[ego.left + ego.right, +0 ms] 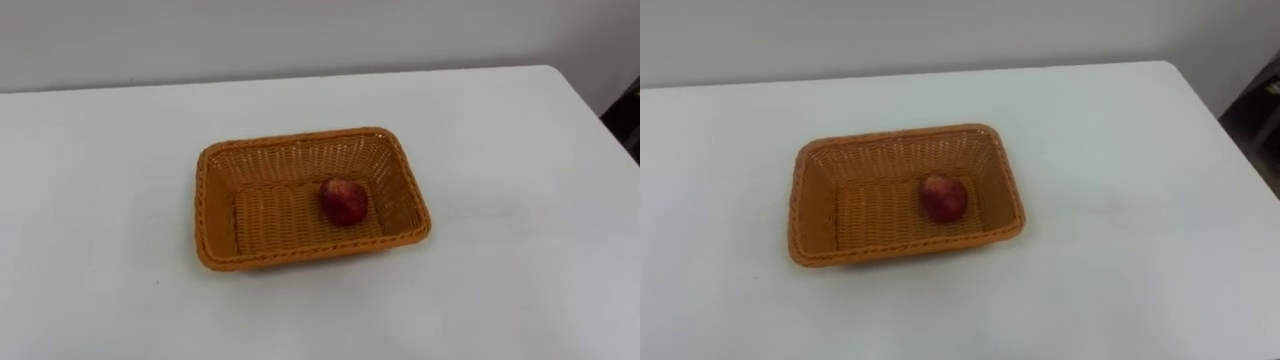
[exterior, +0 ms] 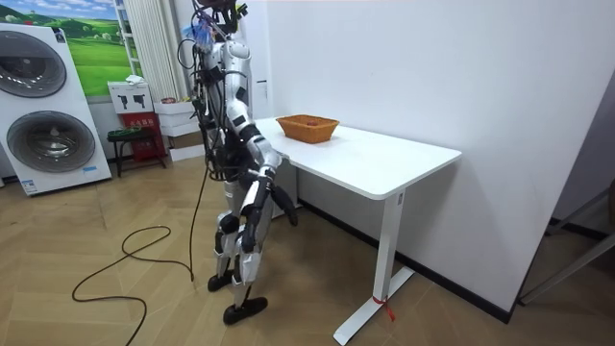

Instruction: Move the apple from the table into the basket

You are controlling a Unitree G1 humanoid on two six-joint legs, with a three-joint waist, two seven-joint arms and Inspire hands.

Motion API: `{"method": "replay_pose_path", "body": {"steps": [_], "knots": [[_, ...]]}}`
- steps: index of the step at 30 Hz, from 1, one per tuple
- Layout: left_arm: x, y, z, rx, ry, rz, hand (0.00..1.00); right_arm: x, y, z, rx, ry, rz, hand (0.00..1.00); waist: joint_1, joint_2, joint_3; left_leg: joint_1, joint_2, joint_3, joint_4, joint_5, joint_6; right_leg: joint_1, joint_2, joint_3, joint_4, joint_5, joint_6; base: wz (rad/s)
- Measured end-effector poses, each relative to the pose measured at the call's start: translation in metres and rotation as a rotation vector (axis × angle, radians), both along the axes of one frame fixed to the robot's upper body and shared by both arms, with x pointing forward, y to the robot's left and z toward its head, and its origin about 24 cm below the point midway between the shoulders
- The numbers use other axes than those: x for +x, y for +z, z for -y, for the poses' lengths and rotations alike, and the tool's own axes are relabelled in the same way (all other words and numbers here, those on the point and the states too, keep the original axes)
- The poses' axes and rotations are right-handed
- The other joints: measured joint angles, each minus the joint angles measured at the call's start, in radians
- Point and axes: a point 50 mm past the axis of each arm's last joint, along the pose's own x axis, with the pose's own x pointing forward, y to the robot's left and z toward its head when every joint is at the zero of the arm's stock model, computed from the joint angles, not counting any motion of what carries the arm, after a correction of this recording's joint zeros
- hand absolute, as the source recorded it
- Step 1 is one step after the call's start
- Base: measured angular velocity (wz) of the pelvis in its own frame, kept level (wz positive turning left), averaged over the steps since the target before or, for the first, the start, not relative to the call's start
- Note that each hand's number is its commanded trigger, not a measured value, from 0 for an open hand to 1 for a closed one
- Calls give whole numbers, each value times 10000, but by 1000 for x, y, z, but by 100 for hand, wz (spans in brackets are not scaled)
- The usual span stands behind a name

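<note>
A red apple (image 1: 343, 201) lies inside the woven orange basket (image 1: 300, 158). It sits on the basket's floor toward 3 o'clock, close to the right-hand wall and apart from the left one. Its underside is hidden where it meets the weave, and the near rim cuts off the lowest strip of the floor around 6 o'clock. The basket stands flat on the white table (image 1: 500, 150), about the middle of the eye views, with bare tabletop all round it. At 12 o'clock the table's far edge meets a pale wall (image 1: 300, 40). At 3 o'clock a dark shape (image 1: 626, 118) beyond the table's corner is cut by the picture's edge, and what it is cannot be made out.

In the room view the robot stands upright at the table's long side, at 9 o'clock from the basket, with its arms hanging low. One dark hand (image 2: 287, 210) hangs below the tabletop's edge, clear of the basket. It is too small to tell whether it is the left or the right, but its fingers are apart. There the basket's near wall hides part of its inside. Two washing machines (image 2: 43, 106) stand at 9 o'clock behind the robot, the upper one cut by the picture's edge.
</note>
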Motion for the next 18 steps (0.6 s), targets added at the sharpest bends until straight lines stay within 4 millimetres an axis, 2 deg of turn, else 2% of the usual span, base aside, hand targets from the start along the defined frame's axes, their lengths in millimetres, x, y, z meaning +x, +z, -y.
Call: {"method": "replay_pose_path", "body": {"steps": [3,6,7,8,9,11,12,14,18], "knots": [[0,-1,2,-59,9,-17,0,-14,-12,-16,876,-44,-530,0,-10,14,-3,-98,0,-2,20,0,0,-46,-1,-43,1,0,0,8],[-3,-3,6,-241,-26,-203,0,-22,-27,-35,2185,1156,-1267,0,21,104,-22,-155,4,-18,29,0,0,-99,4,-28,-14,-1,0,-2],[-6,-4,8,-382,29,-357,0,-23,-31,-41,2659,1900,-1566,0,36,96,-7,-148,4,-1,50,-1,1,-100,1,-26,-13,-1,0,-11],[-7,-5,9,-493,51,-483,0,-24,-35,-46,3156,2739,-1891,0,123,181,-33,-128,7,63,65,-1,3,-122,-1,-26,-8,-1,0,-15],[-7,-5,10,-499,-11,-532,0,-24,-37,-49,3427,3294,-2155,0,204,136,-8,-120,16,139,70,-2,3,-164,-1,-24,-10,-1,0,-23],[-8,-6,12,-550,-127,-669,0,-16,-43,-56,4188,5730,-2924,0,383,230,-10,-191,32,275,235,-9,6,-158,-2,-13,-12,-1,1,-21],[-7,-7,13,-576,-229,-698,0,-13,-44,-58,4327,6365,-3106,0,426,217,7,-215,35,277,268,-15,9,-165,-2,-13,-18,-1,1,-9],[-2,-10,21,-794,-529,-759,0,-6,-50,-66,5038,8436,-3572,0,630,334,19,-303,58,266,376,-80,-6,-175,10,-7,-10,-5,-7,-2],[-3,-14,31,-1174,-608,-975,0,-1,-57,-76,6097,10809,-4207,0,855,460,43,-288,60,187,580,-79,-21,-151,7,-46,12,-75,-57,7]]}}
